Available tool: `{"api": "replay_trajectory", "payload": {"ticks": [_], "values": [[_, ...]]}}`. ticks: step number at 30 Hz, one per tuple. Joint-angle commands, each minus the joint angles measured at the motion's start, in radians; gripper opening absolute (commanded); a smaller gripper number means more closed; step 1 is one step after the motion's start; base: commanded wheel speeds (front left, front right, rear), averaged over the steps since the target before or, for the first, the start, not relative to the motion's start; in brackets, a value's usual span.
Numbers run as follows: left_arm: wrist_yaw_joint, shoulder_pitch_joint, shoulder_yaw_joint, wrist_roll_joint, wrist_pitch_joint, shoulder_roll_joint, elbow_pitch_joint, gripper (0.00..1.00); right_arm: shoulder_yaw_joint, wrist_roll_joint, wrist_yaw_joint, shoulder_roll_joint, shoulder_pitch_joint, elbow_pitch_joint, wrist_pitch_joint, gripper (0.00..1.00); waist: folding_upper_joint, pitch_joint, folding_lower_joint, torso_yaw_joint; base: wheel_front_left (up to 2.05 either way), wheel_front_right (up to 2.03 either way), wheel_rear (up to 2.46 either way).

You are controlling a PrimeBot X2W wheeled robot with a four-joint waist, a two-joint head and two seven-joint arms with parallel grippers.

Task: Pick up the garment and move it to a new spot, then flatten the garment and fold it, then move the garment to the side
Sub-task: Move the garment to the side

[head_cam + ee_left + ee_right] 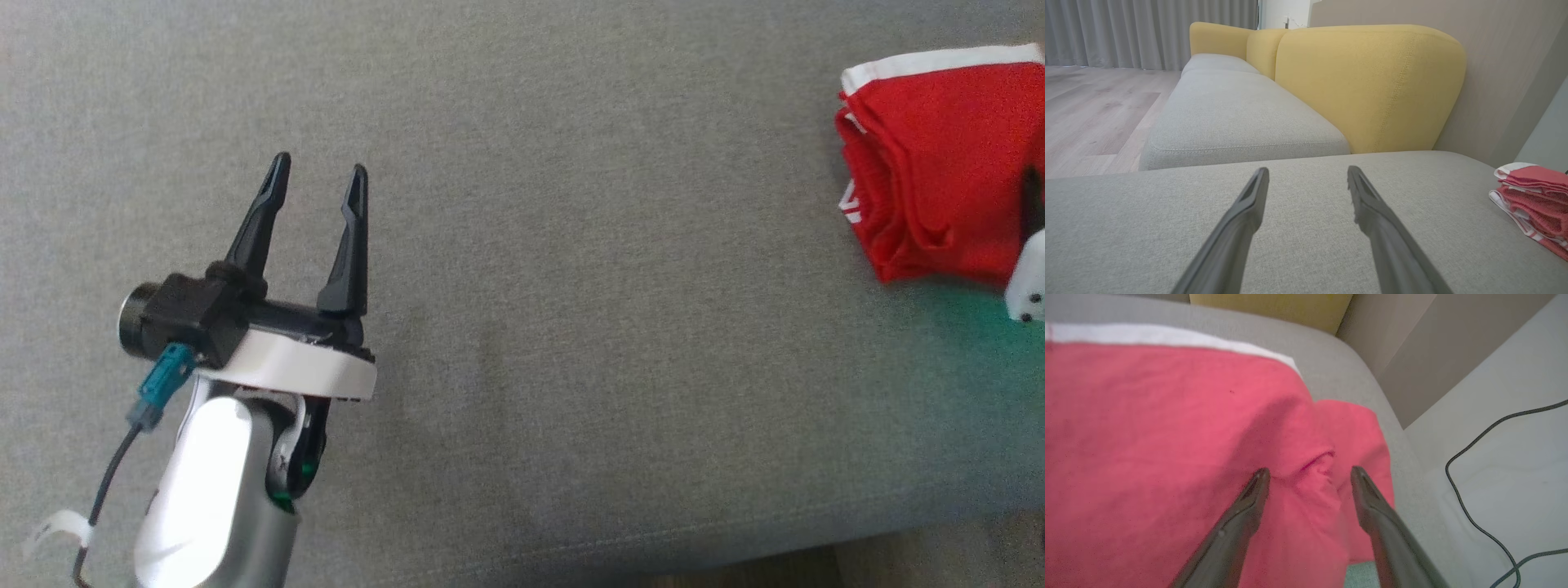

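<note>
A folded red garment (939, 171) with white trim lies at the far right of the grey sofa cushion (571, 327); the same red garment (1535, 200) appears as a layered stack at the right of the left wrist view. My left gripper (320, 175) hovers open over bare cushion at the lower left, far from the cloth, its fingers (1249, 204) spread with nothing between them. My right gripper (1309, 473) is open just above the red garment (1167, 449), its fingertips either side of a small wrinkle. In the head view a white part of the right arm (1030, 282) overlaps the garment's lower right corner.
Yellow backrest cushions (1363, 85) and another grey seat (1237, 114) lie beyond the left gripper. Wooden floor (1094, 106) and curtains are further left. A dark cable (1478, 490) runs over the pale floor past the cushion's right edge.
</note>
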Motion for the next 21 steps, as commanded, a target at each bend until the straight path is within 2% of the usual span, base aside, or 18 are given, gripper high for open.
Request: {"api": "replay_trajectory", "payload": {"ticks": [1,6,11,17,21], "values": [[-0.002,0.003,0.04,0.012,-0.012,0.013,-0.025,1.0,0.002,0.004,-0.001,0.008,-0.003,-0.056,-0.04,1.0,0.0,-0.024,-0.0001,-0.009,0.0,0.0,0.0],[0.002,0.039,0.049,0.015,-0.012,0.023,-0.012,1.0,0.017,0.022,-0.001,0.108,0.06,-0.196,-0.132,1.0,0.0,-0.078,-0.0001,-0.011,0.0,0.0,0.0],[0.014,0.073,0.058,0.015,-0.012,0.028,-0.008,1.0,0.061,0.049,-0.001,0.201,0.17,-0.364,-0.175,1.0,0.0,-0.128,-0.0001,0.009,0.0,0.0,0.0],[0.03,0.11,0.071,0.013,-0.012,0.036,-0.003,1.0,0.157,0.094,-0.001,0.255,0.276,-0.5,-0.209,1.0,0.0,-0.177,-0.0001,0.06,0.0,0.0,0.0],[0.037,0.124,0.078,0.011,-0.012,0.039,-0.002,1.0,0.205,0.118,-0.001,0.266,0.311,-0.525,-0.222,1.0,0.0,-0.194,-0.0001,0.093,0.0,0.0,0.0]]}}
